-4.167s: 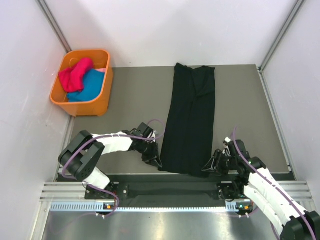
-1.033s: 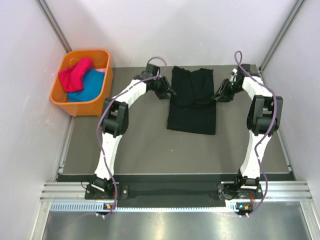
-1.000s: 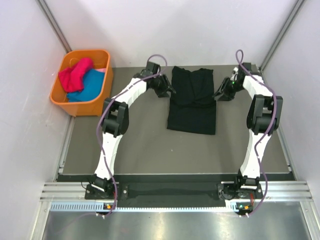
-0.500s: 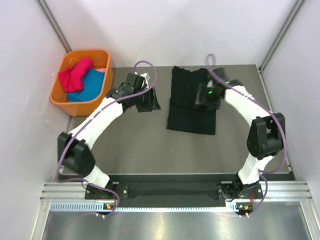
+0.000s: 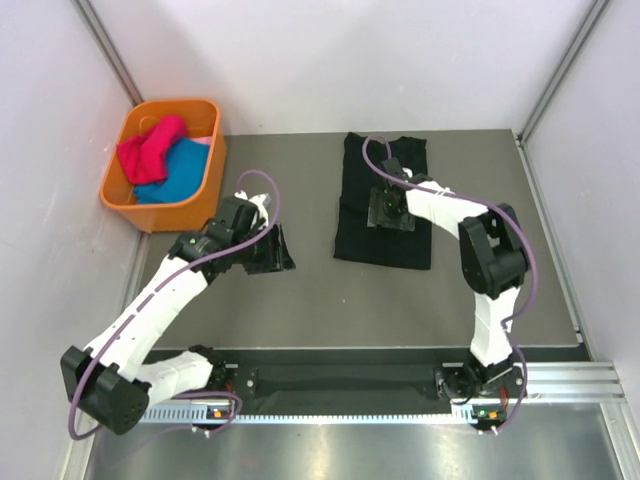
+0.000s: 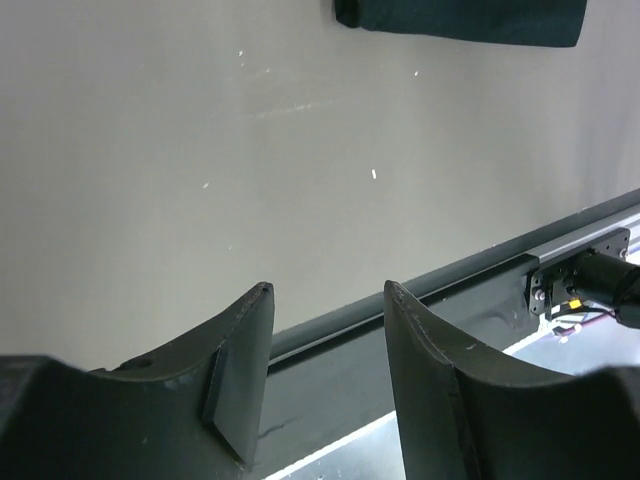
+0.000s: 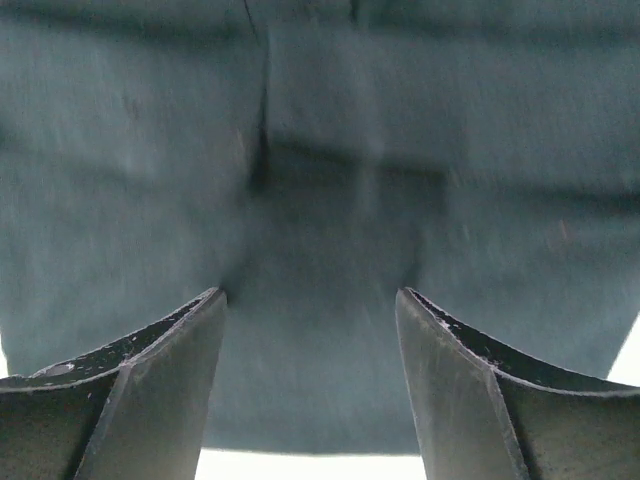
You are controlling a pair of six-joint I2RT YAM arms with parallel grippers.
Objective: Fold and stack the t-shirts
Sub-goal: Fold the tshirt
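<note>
A black t-shirt (image 5: 384, 245) lies folded in a rectangle at the back middle of the table. My right gripper (image 5: 389, 209) is open, fingers pointing down onto the middle of the shirt; in the right wrist view the open gripper (image 7: 310, 295) has the dark cloth (image 7: 330, 180) between and beyond its fingers, gripping nothing. My left gripper (image 5: 279, 252) is open and empty over bare table, left of the shirt. In the left wrist view the left gripper (image 6: 327, 290) faces the table's near edge, and the shirt's edge (image 6: 460, 15) shows at the top.
An orange basket (image 5: 205, 190) stands at the back left corner, with a red shirt (image 5: 150, 148) and a blue shirt (image 5: 180, 172) in it. A metal rail (image 5: 340, 412) runs along the near edge. White walls close in the sides and back.
The long shirt has been folded in half towards the back. Since then my left gripper has drawn back and to the near left, and my right gripper has moved onto the shirt's middle.
</note>
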